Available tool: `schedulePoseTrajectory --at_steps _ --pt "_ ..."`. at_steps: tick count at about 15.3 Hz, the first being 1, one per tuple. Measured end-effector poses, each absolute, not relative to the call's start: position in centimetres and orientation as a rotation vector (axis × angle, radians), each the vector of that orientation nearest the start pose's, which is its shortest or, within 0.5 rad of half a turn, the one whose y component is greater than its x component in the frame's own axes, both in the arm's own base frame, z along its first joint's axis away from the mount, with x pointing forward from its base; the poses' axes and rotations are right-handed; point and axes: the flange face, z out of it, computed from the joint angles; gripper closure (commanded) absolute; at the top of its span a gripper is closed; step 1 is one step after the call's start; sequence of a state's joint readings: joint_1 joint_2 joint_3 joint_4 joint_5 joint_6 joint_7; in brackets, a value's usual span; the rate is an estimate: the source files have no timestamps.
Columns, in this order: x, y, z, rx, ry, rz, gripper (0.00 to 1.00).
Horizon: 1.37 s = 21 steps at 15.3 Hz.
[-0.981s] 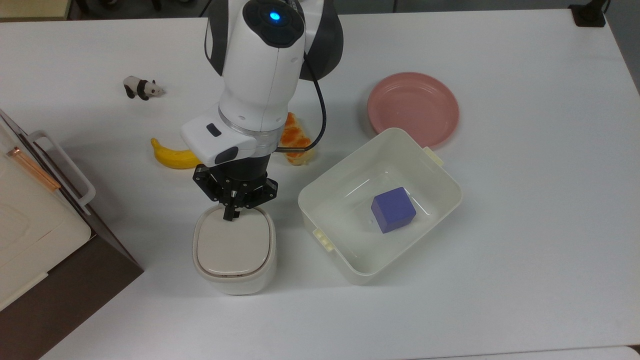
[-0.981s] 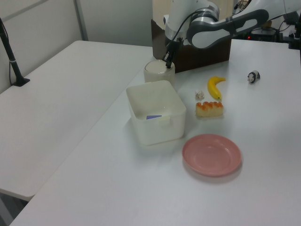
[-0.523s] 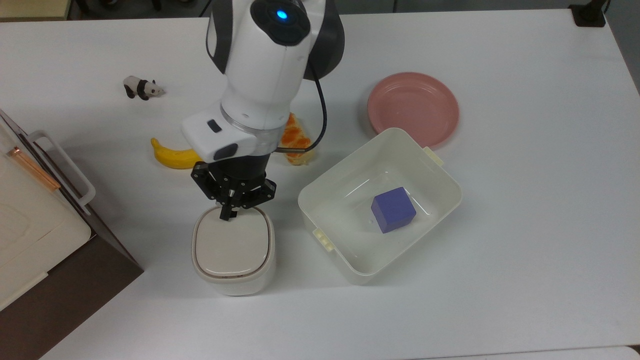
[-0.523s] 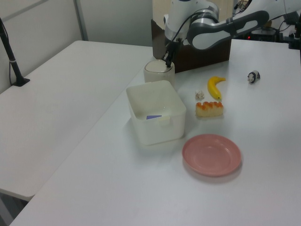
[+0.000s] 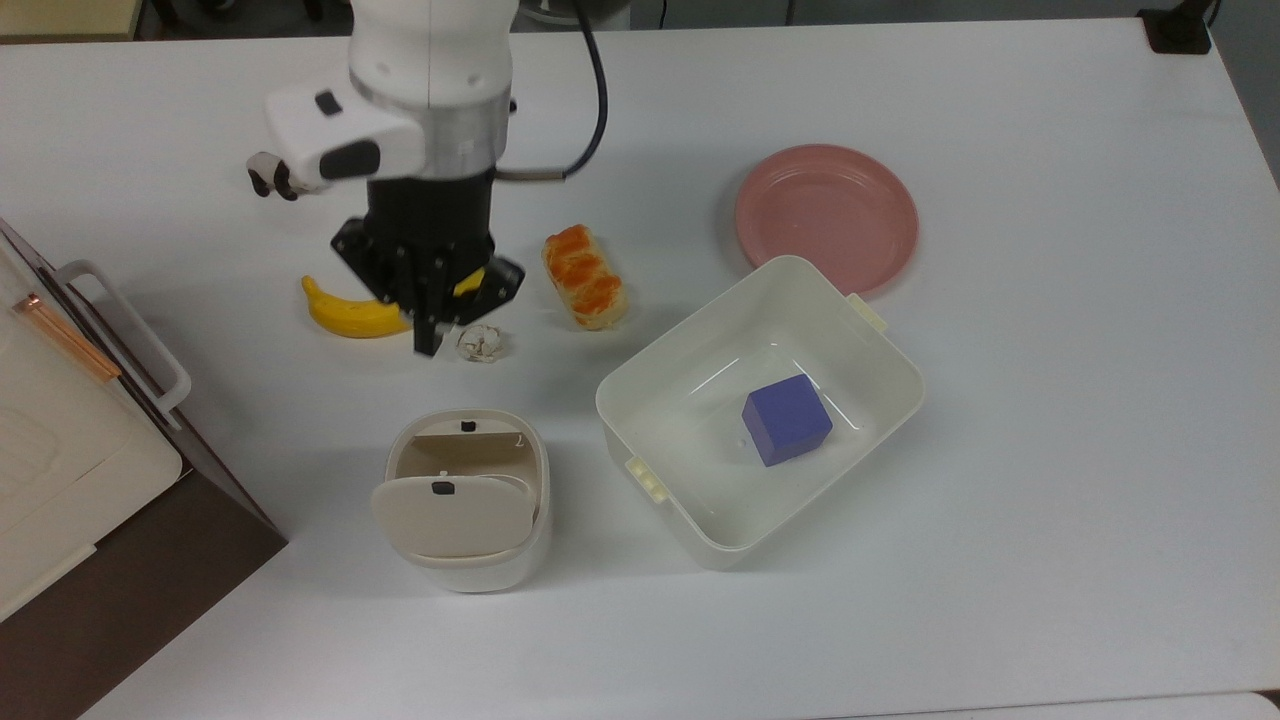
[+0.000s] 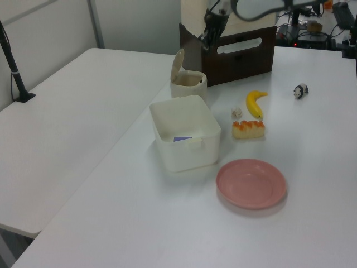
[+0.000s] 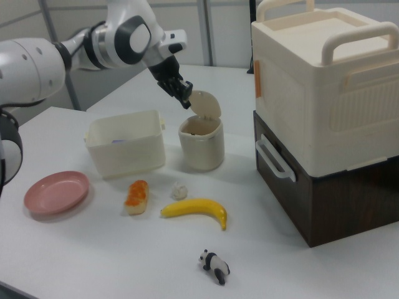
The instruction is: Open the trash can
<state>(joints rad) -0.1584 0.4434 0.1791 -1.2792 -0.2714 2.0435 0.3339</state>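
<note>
The trash can (image 5: 468, 510) stands on the counter (image 5: 1050, 450) just beside the white tub (image 5: 640, 395), near the brown box. Half a second ago its beige lid (image 5: 445, 515) lay flat with the pincer (image 5: 428, 335) pressing at the rim by the small black button (image 5: 467, 426). Now the lid stands tipped up on its hinge, the inside shows, and the pincer has pulled up and away, hanging above the banana (image 5: 350, 316) and a small crumpled scrap (image 5: 482, 343). Its fingers look drawn close together, holding nothing. By the look of it, the can is open and the job is essentially done.
</note>
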Motion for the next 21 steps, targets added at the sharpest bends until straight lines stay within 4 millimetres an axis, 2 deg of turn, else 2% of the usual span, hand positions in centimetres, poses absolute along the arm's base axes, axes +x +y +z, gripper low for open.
schedulePoseTrajectory --at_steps 6,10,12,13,14,15,18,20,21 --pt "68.8 -3.1 56.4 -3.175 0.306 -0.338 1.00" --pt "65.1 -4.3 59.5 -3.096 0.220 -0.136 1.00" --pt "64.2 -4.3 60.3 -3.075 0.210 -0.103 1.00" --pt "64.1 -4.2 60.5 -3.066 0.208 -0.102 0.96" --pt "64.1 -4.1 60.6 -3.059 0.208 -0.103 0.83" --pt "64.1 -4.1 60.5 -3.057 0.208 -0.101 0.79" --pt "64.1 -4.1 60.4 -3.057 0.206 -0.098 0.28" --pt "64.1 -4.2 60.3 -3.057 0.206 -0.094 0.06" --pt "64.1 -4.2 60.2 -3.056 0.207 -0.093 0.00"
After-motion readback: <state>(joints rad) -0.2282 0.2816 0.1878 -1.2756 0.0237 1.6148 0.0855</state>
